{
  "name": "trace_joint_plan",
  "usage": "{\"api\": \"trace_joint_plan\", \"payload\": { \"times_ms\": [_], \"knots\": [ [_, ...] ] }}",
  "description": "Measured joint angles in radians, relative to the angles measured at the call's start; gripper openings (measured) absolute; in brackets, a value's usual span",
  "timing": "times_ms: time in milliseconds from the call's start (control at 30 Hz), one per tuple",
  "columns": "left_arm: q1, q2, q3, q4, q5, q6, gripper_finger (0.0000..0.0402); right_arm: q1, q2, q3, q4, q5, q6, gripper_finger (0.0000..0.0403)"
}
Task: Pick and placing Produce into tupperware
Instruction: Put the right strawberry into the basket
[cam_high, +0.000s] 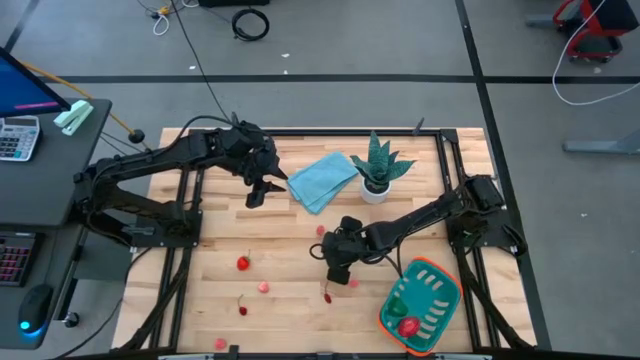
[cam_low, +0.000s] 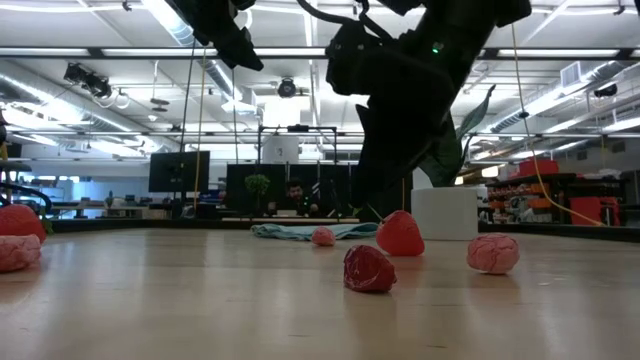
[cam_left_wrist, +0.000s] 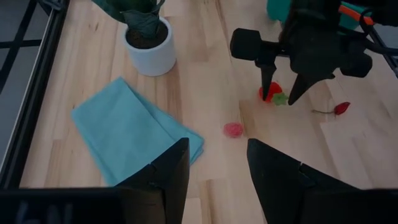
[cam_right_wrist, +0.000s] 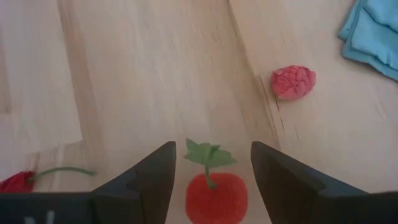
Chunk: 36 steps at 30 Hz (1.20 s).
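My right gripper is open and low over the table, its fingers standing on either side of a red toy strawberry with a green leaf, not touching it. The left wrist view shows the same gripper over that strawberry. A pink piece and a stemmed red cherry lie nearby. More red and pink bits are scattered toward the table's left. The teal tupperware sits near the right near corner, with a red piece and a green piece inside. My left gripper hangs open in the air beside the blue cloth.
A folded light blue cloth and a spiky green plant in a white pot sit toward the far side of the table. Black frame rails run along the left and right sides. A person sits in the room far behind the table.
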Motion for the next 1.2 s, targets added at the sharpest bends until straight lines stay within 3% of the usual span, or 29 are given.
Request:
{"api": "trace_joint_plan", "payload": {
  "times_ms": [333,467,667,800,933,1200],
  "knots": [
    [0.0,0.0,0.0,0.0,0.0,0.0,0.0166,0.0,0.005,0.0,-0.012,0.006,0.0,0.0182],
    [0.0,0.0,0.0,0.0,0.0,0.0,0.0165,-0.001,0.005,0.0,-0.014,-0.026,0.011,0.0128],
    [0.0,0.0,0.0,0.0,0.0,0.0,0.0165,-0.004,0.005,0.0,-0.014,-0.018,0.114,0.0012],
    [0.0,0.0,0.0,0.0,0.0,0.0,0.0164,-0.006,-0.003,0.0,-0.023,0.033,0.214,0.0014],
    [0.0,0.0,0.0,0.001,0.0,-0.001,0.0163,-0.007,-0.062,0.0,-0.102,0.035,0.202,0.0005],
    [0.0,0.0,0.0,0.001,0.0,-0.001,0.0162,0.061,-0.316,0.0,-0.368,0.035,0.497,0.0003]
  ]
}}
